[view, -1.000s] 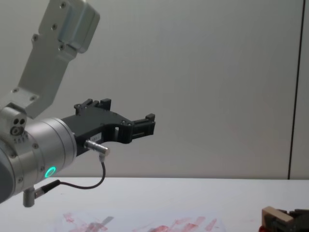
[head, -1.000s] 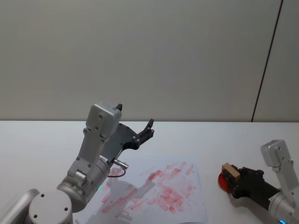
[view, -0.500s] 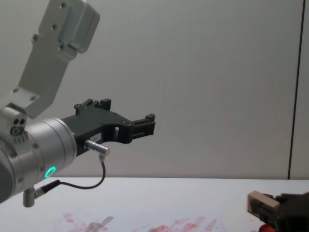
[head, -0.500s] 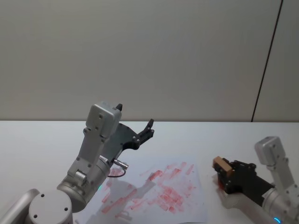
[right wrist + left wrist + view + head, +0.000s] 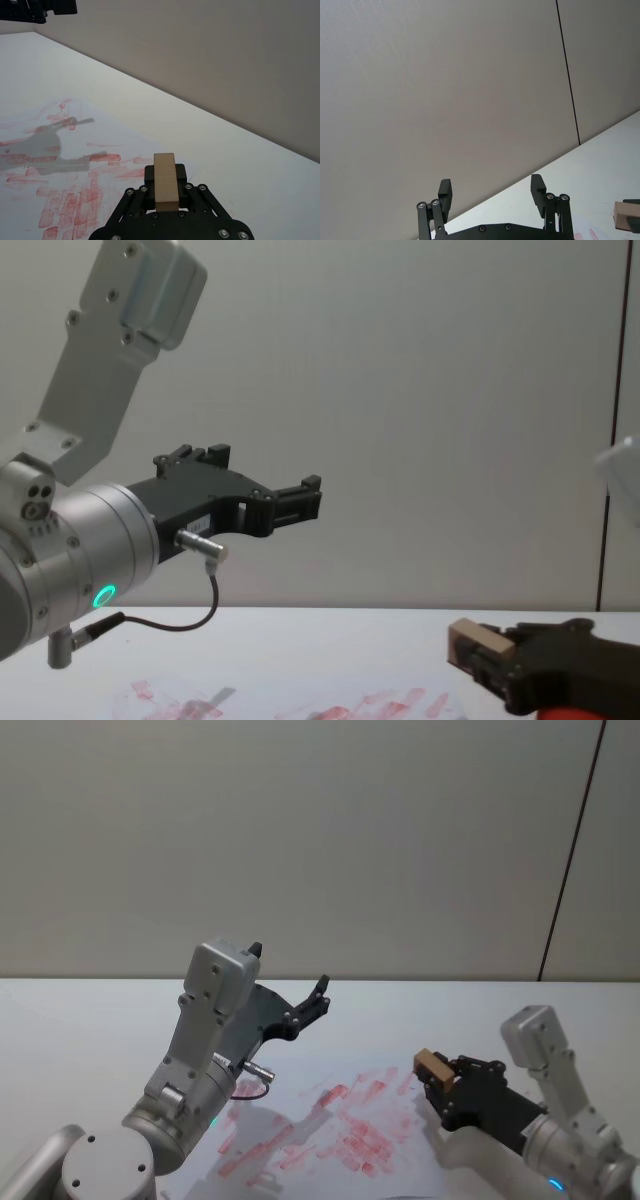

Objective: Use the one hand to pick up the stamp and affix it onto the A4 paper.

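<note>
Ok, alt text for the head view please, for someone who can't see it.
The right black two-fingered gripper grips a small pale tan wooden block stamp at the right edge of a white paper sheet smeared with red ink. The left gripper hangs open, raised above the white table.

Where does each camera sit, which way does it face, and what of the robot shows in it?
Head: high, looking down at the A4 paper; both arms show, left pincer open, right pincer shut on the stamp.
Chest: low, looking across the table at the wall; left arm large, right pincer lower right.
Left wrist: on the left arm, facing the wall past its open pincer.
Right wrist: behind its pincer, facing across the paper.
Shared: all four show the stamp.
</note>
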Motion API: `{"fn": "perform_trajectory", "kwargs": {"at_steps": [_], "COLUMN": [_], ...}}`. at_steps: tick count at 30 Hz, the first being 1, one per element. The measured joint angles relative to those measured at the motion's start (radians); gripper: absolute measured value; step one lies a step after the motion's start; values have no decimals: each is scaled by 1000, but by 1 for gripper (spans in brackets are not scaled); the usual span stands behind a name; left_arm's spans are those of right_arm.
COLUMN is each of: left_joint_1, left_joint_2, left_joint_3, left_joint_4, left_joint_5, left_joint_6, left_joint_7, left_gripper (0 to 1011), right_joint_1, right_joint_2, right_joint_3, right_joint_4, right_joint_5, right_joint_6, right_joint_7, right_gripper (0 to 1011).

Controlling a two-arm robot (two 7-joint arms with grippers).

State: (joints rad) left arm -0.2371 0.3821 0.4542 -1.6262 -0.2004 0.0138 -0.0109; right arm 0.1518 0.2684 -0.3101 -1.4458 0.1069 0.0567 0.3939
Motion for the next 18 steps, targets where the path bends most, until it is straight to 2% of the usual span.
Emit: {"fn": "perform_trajectory", "kwargs": {"at_steps": [18], "left_joint_1": [0], "left_joint_2": [0], "left_joint_3": [0], "left_joint_4": [0], "left_joint_5": [0], "left_joint_6": [0], "left_joint_7": [0], "left_gripper": [1002], "right_joint_1": [50], "right_joint_2": [-46], "right_joint_3": [-31], "right_joint_4": [88], "right_joint_5": [-44], "right_joint_6": [25], "right_joint_7": [18], "right_gripper": [218]}}
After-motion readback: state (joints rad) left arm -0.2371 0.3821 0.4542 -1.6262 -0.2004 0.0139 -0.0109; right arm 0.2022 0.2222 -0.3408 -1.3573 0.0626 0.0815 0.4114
